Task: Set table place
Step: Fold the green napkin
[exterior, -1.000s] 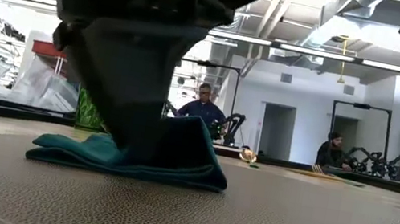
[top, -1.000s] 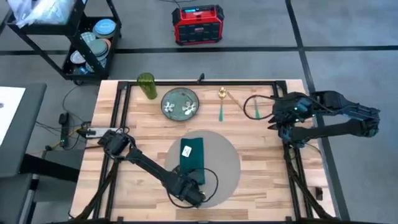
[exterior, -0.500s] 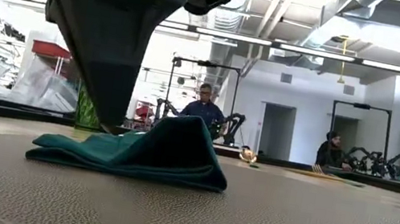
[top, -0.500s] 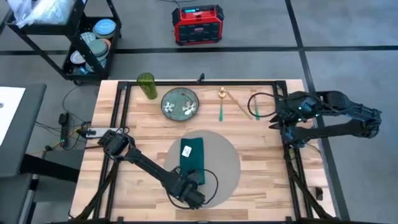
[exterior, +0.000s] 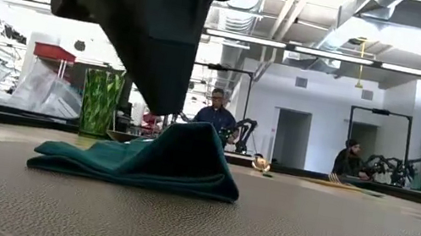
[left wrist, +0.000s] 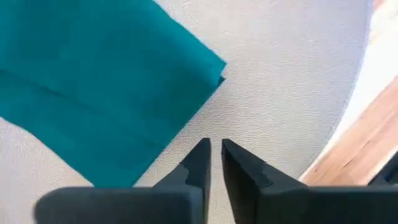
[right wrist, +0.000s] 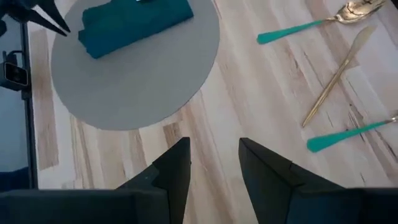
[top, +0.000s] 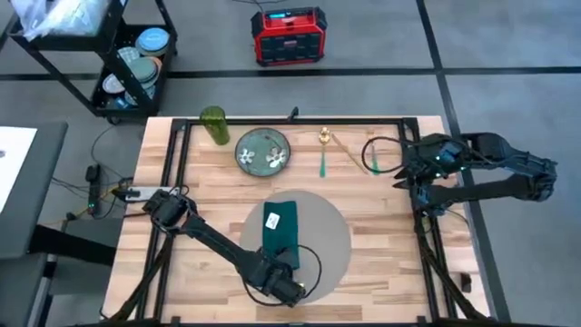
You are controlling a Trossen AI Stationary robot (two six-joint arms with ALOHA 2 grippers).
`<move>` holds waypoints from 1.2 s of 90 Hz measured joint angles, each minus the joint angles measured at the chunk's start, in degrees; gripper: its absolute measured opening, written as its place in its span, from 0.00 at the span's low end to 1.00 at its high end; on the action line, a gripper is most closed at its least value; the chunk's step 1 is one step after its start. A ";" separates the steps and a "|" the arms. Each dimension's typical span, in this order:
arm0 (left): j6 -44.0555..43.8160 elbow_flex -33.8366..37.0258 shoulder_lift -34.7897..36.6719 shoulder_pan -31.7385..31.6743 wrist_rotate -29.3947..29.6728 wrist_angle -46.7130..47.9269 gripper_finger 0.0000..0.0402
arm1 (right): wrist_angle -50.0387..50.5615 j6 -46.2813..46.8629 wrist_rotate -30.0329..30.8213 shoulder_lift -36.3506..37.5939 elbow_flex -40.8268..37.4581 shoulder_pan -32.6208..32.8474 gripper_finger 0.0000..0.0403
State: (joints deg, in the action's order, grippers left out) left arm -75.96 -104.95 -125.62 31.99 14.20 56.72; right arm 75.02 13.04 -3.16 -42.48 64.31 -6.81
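Note:
A folded teal napkin [top: 281,229] lies flat on the round grey placemat [top: 332,238] in the middle of the wooden table [top: 386,272]. My left gripper [left wrist: 215,155] hangs over the mat's near part, just off the napkin's near corner [left wrist: 214,65]. Its fingers point down, shut, with nothing between them. In the low view it hangs clear above the napkin [exterior: 143,162]. My right gripper [right wrist: 214,158] hovers open near the table's right edge, over bare wood between the placemat [right wrist: 137,81] and the cutlery.
At the table's far side stand a green cup [top: 214,125] and a green patterned plate [top: 263,150]. A teal-handled spoon [top: 323,153], a gold knife [top: 346,151] and a second teal-handled piece [top: 374,160] lie right of them. The black rail frame [top: 177,168] rims the tabletop.
My left gripper has risen off the napkin, where its tips stood a second ago, and drawn a little toward the table's near edge. The napkin stays folded in the same spot on the placemat.

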 joint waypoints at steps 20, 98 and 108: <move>-2.76 -0.09 0.00 -0.17 0.03 -0.03 0.33 | 0.05 0.01 -0.15 2.29 0.00 0.00 0.31; -4.58 3.98 -0.11 -0.47 1.26 -7.55 0.41 | -0.02 2.11 -0.13 6.93 0.00 0.00 0.31; -6.10 3.96 -0.09 -0.07 2.06 -6.54 0.41 | -0.01 2.10 -0.11 6.97 0.00 0.01 0.31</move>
State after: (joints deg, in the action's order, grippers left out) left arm -82.06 -100.99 -125.71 31.92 16.26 50.18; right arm 75.01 15.14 -3.27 -35.51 64.31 -6.79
